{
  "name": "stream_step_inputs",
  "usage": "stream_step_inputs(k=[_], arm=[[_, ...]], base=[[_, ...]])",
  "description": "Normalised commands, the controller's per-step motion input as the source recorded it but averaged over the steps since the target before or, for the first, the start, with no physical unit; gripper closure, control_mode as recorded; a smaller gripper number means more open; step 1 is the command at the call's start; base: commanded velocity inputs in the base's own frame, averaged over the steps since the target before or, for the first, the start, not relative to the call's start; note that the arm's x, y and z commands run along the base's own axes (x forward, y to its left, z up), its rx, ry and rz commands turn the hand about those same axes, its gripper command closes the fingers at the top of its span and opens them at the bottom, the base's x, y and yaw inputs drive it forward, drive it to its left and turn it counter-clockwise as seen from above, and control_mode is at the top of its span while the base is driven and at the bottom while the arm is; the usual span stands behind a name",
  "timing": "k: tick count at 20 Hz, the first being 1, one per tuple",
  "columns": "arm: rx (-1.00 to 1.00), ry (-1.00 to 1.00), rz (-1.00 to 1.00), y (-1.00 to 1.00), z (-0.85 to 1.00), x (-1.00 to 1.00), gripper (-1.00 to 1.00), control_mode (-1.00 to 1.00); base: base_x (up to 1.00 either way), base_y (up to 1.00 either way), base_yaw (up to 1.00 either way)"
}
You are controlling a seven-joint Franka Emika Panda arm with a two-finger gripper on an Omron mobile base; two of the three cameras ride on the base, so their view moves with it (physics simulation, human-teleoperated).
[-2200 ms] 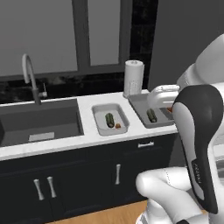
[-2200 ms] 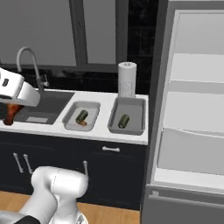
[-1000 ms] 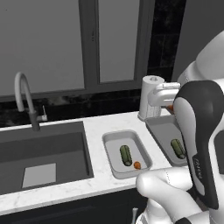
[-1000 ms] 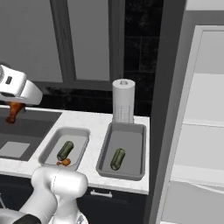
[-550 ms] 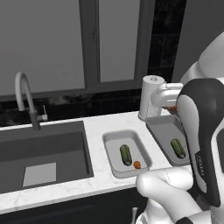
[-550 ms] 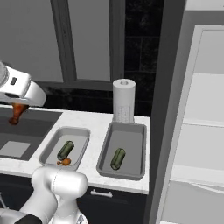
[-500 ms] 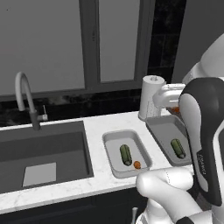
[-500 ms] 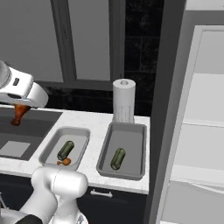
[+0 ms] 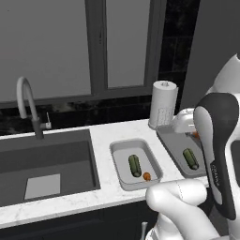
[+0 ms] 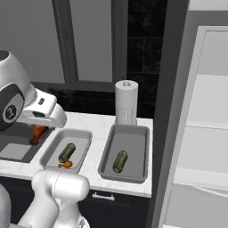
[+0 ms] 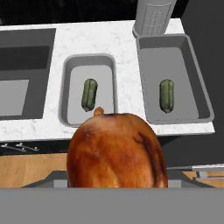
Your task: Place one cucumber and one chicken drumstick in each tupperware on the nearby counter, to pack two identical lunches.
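White marbled counter [image 10: 100, 149] runs under dark windows. Above it the gripper [image 10: 37, 132] grips a glossy brown chicken drumstick [image 11: 117, 151], which hangs with its long axis pointing down. It now hangs closer to the trays than a second ago. Below, the smaller light grey tupperware [image 11: 66, 92] holds a green cucumber [image 11: 89, 94] lying lengthwise and a second drumstick [image 9: 146, 176]; the larger dark grey tupperware [image 11: 196, 87] holds only another cucumber [image 11: 166, 96], also lengthwise.

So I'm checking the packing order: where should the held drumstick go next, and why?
Probably over the larger tupperware: it holds a lone cucumber, while the smaller tupperware already shows a drumstick. The gripper carries the held drumstick.
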Motion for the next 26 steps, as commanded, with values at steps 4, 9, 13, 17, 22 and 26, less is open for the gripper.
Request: stream_step_inputs(k=[4, 9, 13, 17, 22, 26], arm=[[0.00, 0.08, 0.00, -0.38, -0.57, 0.10, 1.00, -1.00], [-0.01, 0.05, 0.00, -0.58, -0.58, 0.20, 1.00, -1.00], [0.00, 0.02, -0.01, -0.29, -0.44, 0.48, 1.00, -1.00], [-0.05, 0.00, -0.06, -0.01, -0.36, 0.91, 1.00, -1.00], [-0.07, 0.07, -0.08, -0.21, -0.09, 0.85, 1.00, -1.00], [-0.03, 0.11, -0.04, -0.50, 0.00, 0.21, 1.00, -1.00]], base=[[0.00, 0.00, 0.00], [0.00, 0.00, 0.00], [0.00, 0.00, 0.00], [0.00, 0.00, 0.00], [0.00, 0.00, 0.00], [0.00, 0.00, 0.00]])
